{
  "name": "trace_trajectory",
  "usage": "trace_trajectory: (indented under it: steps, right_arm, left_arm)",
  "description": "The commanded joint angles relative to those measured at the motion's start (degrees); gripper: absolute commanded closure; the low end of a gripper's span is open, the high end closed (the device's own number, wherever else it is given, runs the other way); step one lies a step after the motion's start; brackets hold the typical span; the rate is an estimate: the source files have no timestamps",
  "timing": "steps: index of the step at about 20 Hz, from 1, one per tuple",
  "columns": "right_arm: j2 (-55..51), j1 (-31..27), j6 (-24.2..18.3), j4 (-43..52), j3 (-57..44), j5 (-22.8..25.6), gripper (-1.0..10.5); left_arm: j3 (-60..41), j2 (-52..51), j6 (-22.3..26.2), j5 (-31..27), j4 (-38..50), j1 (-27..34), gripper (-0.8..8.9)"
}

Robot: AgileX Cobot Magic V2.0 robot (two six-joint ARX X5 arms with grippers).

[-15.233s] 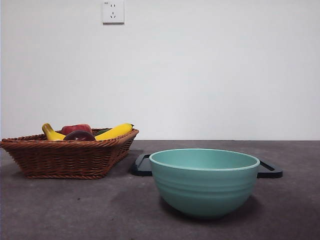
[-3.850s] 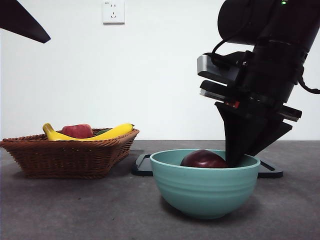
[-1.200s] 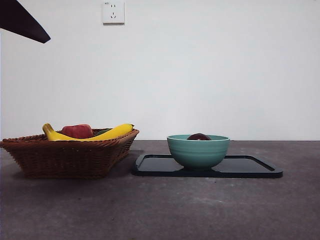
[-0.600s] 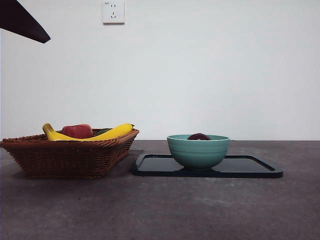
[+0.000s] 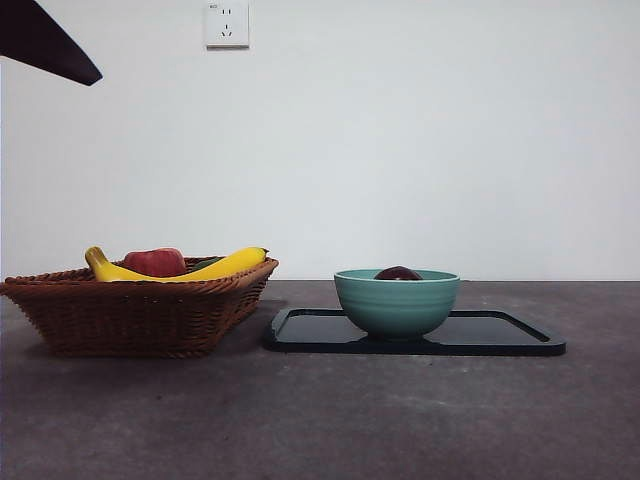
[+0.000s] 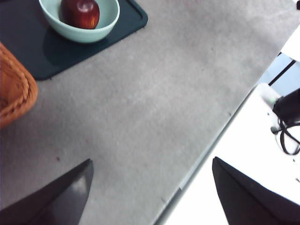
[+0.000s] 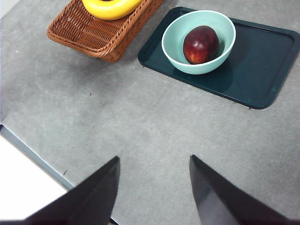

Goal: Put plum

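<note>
The dark maroon plum (image 7: 200, 44) lies inside the teal bowl (image 7: 174, 52), which stands on the black tray (image 7: 262, 70). In the front view only the plum's top (image 5: 398, 273) shows above the bowl's rim (image 5: 396, 300); the left wrist view shows the plum (image 6: 80, 12) in the bowl (image 6: 106, 24) too. My left gripper (image 6: 150, 192) hangs open high over the table's edge, far from the bowl. My right gripper (image 7: 154, 187) is open as well, raised above bare table short of the tray. Neither holds anything.
A wicker basket (image 5: 135, 310) at the left holds yellow bananas (image 5: 230, 264) and a red apple-like fruit (image 5: 154, 262). The tray (image 5: 500, 335) has bare room beside the bowl. A black arm tip (image 5: 45, 45) shows at the top left corner.
Over the earlier frames the plum went from the basket into the bowl, and an arm carried the bowl back onto the tray and left. Nothing on the table has moved in the last second.
</note>
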Motion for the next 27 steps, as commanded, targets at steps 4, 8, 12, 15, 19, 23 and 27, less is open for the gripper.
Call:
trace_trajectory:
  steps: [4,8,12,15,19,23,27]
  right_arm:
    - [0.20,0.31,0.81,0.52,0.52,-0.15,7.1]
    - [0.20,0.31,0.81,0.55,0.52,-0.15,7.1]
    - [0.20,0.31,0.79,0.55,0.52,-0.15,7.1]
    - [0.20,0.31,0.79,0.55,0.52,-0.15,7.1]
    - [0.20,0.31,0.79,0.55,0.52,-0.13,7.1]
    - [0.20,0.28,0.79,0.55,0.50,-0.11,7.1]
    - [0.22,0.28,0.79,0.55,0.52,-0.09,7.1]
  left_arm:
    - [1.03,2.25,-1.11,-0.02,8.41,-0.37,4.09]
    - [6.27,11.19,-1.22,-2.78,10.88,-0.37,4.09]
    - [17.18,25.22,-0.92,-6.69,12.26,-0.37,4.09]
    - [27.54,36.33,-0.57,-7.63,12.15,-0.37,4.09]
    - [40.48,50.01,-0.59,-7.74,11.54,-0.37,4.09]
    - [48.37,60.26,-0.59,-9.55,12.17,-0.48,4.09]
    - [50.53,66.16,-0.55,-9.68,13.79,-1.20,4.09]
